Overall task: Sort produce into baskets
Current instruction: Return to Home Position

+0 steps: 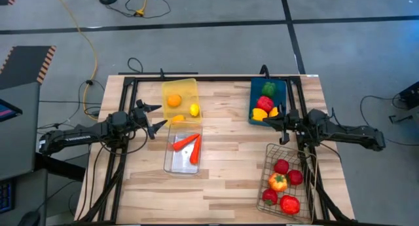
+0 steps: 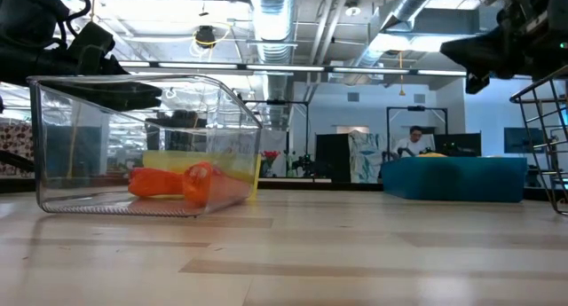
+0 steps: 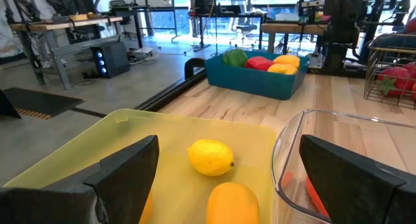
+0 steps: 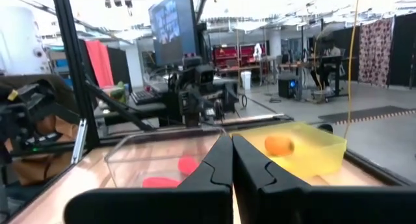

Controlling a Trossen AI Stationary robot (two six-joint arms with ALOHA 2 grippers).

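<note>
Taking the clear plastic rectangular bin (image 1: 178, 164) as our marker, we find every piece of produce we can see already inside a container. Two orange toy carrots (image 1: 186, 143) lie in that bin, their long axes slanting across it. The translucent yellow bin (image 1: 186, 86) sits just beyond its far end and holds a round orange (image 1: 173, 100) and a yellow lemon (image 1: 194, 109). The dark blue bin (image 1: 281, 88) of green, red and yellow bell peppers (image 1: 264, 103) stands well to the clear bin's right and farther back. The dark wire-mesh basket (image 1: 273, 158) of red tomatoes (image 1: 281, 166) stands to its right and nearer.

The left gripper (image 1: 158, 117) hangs above the clear bin's far left corner, fingers spread wide and holding nothing. The right gripper (image 1: 268, 121) hovers well to the clear bin's right, between the blue bin and the wire basket, fingers pressed together on nothing.

We judge the sorting done and only the retreat left. The left claw is the nearer one to the clear bin, whose rim lies ahead of and below it, so drawing back along its own arm should clear everything.
</note>
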